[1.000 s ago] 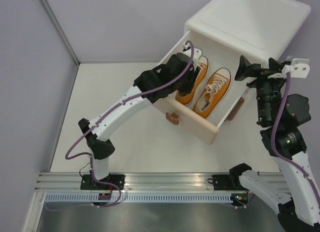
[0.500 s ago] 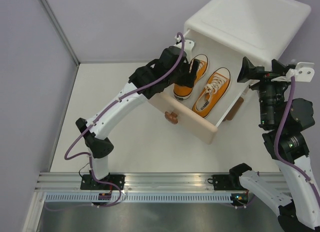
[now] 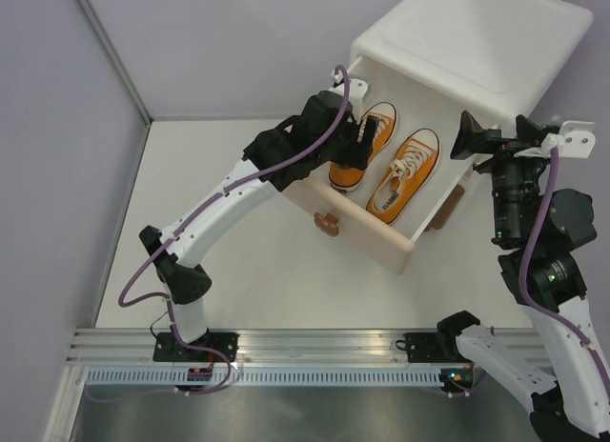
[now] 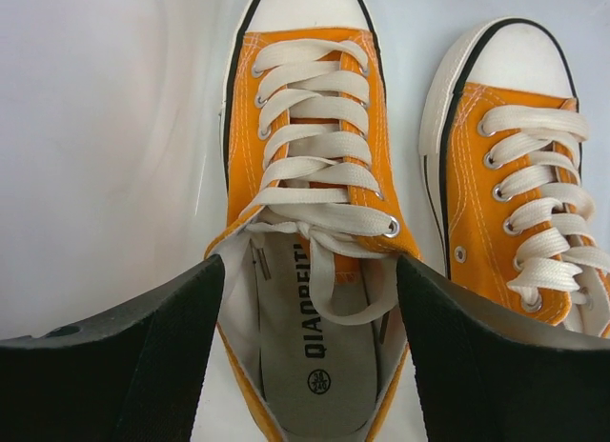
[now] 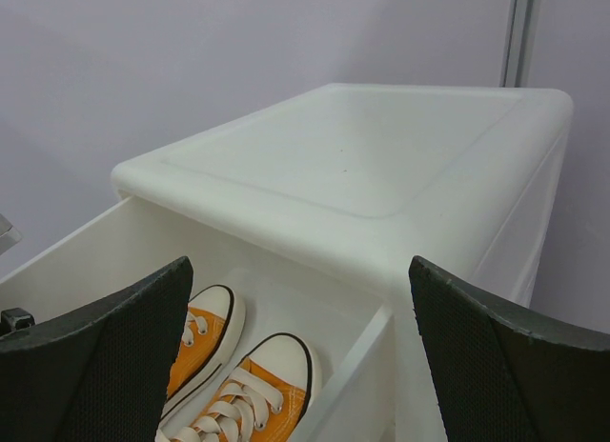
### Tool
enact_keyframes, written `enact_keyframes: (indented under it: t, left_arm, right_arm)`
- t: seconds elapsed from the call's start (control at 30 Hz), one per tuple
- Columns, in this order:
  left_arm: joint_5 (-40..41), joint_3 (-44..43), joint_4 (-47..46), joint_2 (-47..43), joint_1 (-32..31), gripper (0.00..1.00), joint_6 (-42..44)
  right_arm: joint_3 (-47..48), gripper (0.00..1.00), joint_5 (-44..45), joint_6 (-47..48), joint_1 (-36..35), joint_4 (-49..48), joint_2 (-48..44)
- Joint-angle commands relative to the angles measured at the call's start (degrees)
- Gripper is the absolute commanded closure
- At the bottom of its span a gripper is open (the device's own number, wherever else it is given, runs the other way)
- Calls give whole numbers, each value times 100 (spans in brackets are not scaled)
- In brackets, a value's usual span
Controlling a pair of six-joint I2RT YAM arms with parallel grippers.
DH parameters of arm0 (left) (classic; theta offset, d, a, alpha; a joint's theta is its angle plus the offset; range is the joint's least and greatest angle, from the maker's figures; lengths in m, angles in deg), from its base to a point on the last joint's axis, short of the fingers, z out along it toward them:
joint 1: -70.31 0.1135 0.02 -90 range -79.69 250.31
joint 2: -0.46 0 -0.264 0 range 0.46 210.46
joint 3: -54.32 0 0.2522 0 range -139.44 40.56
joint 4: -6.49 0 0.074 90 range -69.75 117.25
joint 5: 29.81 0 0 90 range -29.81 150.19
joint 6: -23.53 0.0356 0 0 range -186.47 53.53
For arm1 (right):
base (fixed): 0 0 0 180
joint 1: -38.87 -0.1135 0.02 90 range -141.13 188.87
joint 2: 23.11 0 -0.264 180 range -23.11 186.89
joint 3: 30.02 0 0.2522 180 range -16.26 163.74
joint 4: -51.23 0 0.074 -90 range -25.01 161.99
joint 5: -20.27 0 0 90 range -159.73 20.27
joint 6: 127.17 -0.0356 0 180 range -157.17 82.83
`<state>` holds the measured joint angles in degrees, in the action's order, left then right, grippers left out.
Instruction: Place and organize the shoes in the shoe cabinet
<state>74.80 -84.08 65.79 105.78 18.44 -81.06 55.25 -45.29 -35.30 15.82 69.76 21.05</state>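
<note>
left gripper: jaws spread, straddling the heel of an orange shoe, gripping nothing | shoe: directly below in the open drawer, toe pointing away toward the cabinet back, parallel to its mate | right gripper: spread, empty, farther off beside the cabinet

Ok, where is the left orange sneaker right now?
Top view: the left orange sneaker lies in the open drawer, left side, beside its mate, directly under the open left tool straddling its heel.

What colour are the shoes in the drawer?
Orange shoes, white laces and toe caps; clearest in left wrist view.
</note>
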Motion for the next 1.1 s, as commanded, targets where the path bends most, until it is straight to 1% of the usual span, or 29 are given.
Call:
enact_keyframes:
  t: [0.0, 0.17, 0.37, 0.5, 0.67, 0.93, 1.03, 1.07]
  left_arm:
    - [323, 115, -458, -301, 99, 19, 290]
    - [156, 142, -449, -424, 99, 11, 501]
    - [-195, 185, -458, -547, 99, 7, 536]
    - [-275, 256, -467, -626, 99, 7, 422]
    - [-292, 63, -528, -548, 99, 7, 352]
    - [-275, -579, -827, -38, 99, 7, 299]
    - [-266, -754, -976, 252, 99, 9, 316]
    - [-275, -781, -1020, 357, 99, 12, 325]
  right_arm:
    - [-5, 2, 7, 77, -24, -152, -48]
    - [-14, 2, -19, 51, -24, -152, -66]
    - [-5, 2, -63, 6, -24, -135, -39]
    - [56, 2, -81, 6, -24, -117, -22]
    - [39, 2, -63, 24, -24, -117, -48]
    - [-5, 2, -89, 42, -24, -117, -92]
    - [-31, 2, -107, 15, -24, -108, -109]
    - [-40, 2, -124, 15, -33, -100, -110]
